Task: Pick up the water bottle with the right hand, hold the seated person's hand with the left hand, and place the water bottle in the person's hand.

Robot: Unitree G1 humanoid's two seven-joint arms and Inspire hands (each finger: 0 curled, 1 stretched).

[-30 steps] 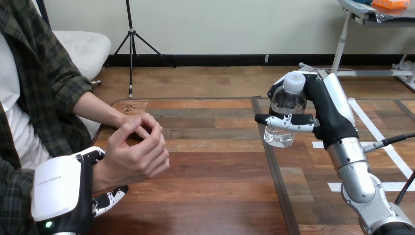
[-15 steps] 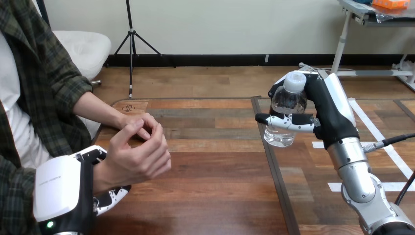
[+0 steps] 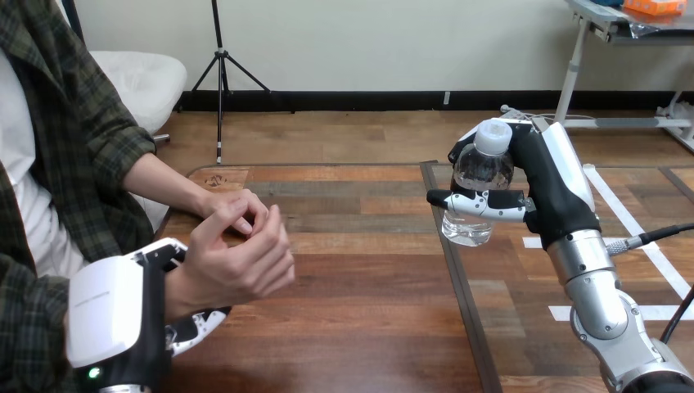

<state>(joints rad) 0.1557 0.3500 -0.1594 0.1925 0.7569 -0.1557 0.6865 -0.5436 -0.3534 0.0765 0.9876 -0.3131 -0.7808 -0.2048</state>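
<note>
Found water bottle (image 3: 481, 176) upright in right hand (image 3: 550, 192), clear of table (image 3: 368, 286) over its right half, cap (image 3: 493, 135) on top. Noted fingers and thumb closed round the bottle's middle, with the base free below. Judged that grip chosen to leave the lower part open for handover.

Logged left hand (image 3: 110, 319) low at the left edge, fingers over and thumb under the person's wrist (image 3: 178, 286), curled round it. Judged it a guiding hold, to move the receiving hand toward the bottle.

Recorded person's hand (image 3: 241, 262) just above the table beyond that grip, its fingers loosely bent inward, not spread into a cup. Marked a second hand of the person (image 3: 233, 209) resting on the table just behind it.

Put bottle and receiving hand well apart, with bare table between. Judged pickup and wrist hold done, delivery not begun. Expected need for a carry leftward, and an opened palm first.
</note>
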